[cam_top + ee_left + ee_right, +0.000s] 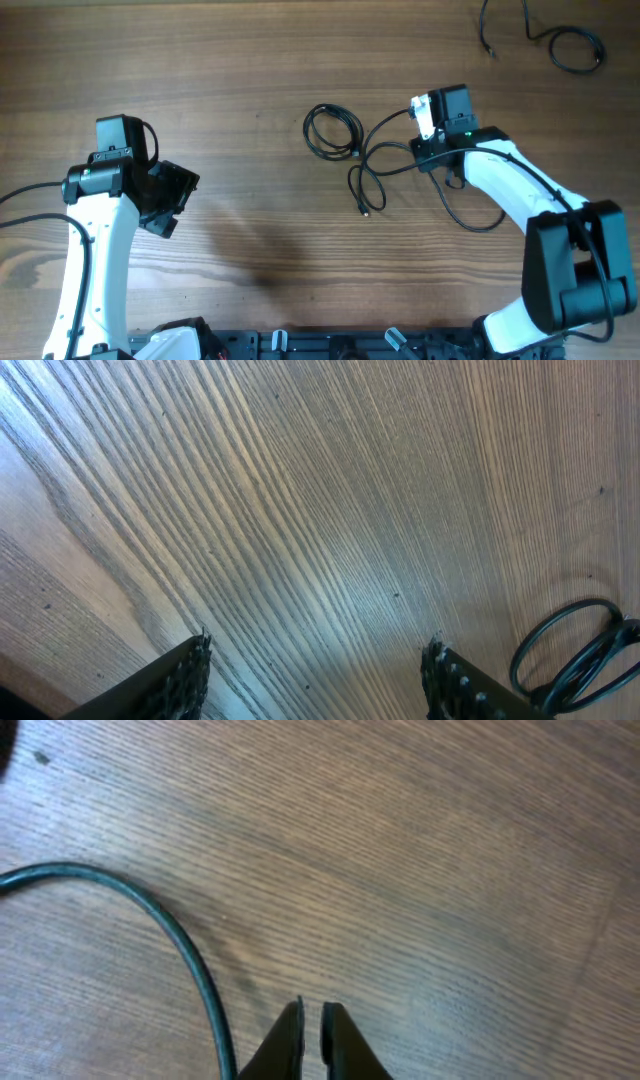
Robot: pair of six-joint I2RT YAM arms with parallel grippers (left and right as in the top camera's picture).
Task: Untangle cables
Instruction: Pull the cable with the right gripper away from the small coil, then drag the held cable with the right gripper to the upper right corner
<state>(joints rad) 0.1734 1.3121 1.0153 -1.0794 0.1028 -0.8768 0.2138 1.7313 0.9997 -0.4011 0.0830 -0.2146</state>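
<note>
The right claw is pinched nearly shut. Only a thin slit is left between its two dark fingertips, and nothing shows inside that slit. In the right wrist view a single dark strand arcs in from the left edge, bends downward and runs off the bottom just beside the claw's left fingertip. It lies outside the slit, and whether it touches the fingertip cannot be told.

From overhead, the right claw sits at the right-hand end of the cables, which lie near the middle of the wooden table. One strand leaves the claw's position and curves left and down to a knot of crossings. A round coil lies on the far-left side of the tangle, and a tail runs toward the robot's base and ends in a small plug.

Another cable lies well apart at the far right corner, loosely looped.

The left claw is well to the left of the tangle, over bare wood. In the left wrist view the left claw has its fingers spread wide with only table grain between them. A cable loop shows at the lower right edge, outside the right fingertip.
</note>
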